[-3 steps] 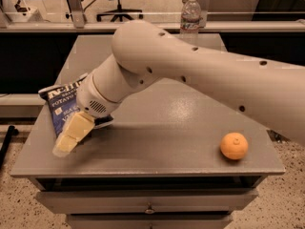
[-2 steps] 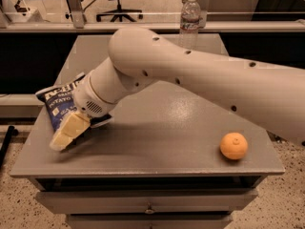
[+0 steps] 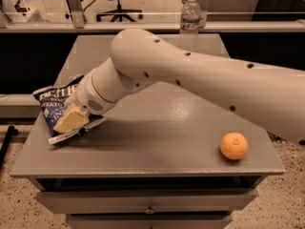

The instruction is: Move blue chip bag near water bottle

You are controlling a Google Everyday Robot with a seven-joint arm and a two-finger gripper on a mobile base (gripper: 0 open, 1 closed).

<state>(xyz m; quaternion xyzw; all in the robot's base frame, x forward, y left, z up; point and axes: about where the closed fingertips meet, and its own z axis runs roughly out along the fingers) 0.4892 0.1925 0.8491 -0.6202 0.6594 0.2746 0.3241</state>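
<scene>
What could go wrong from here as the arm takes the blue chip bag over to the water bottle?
The blue chip bag lies at the left edge of the table under the gripper; a weak hold on its foil could let it slide off. The water bottle stands upright at the far edge, so the bulky arm or the bag might knock it over.

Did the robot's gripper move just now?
Yes. The gripper, at the blue chip bag, shifted slightly left and back from the front edge of the table, away from the unmoved orange.
</scene>
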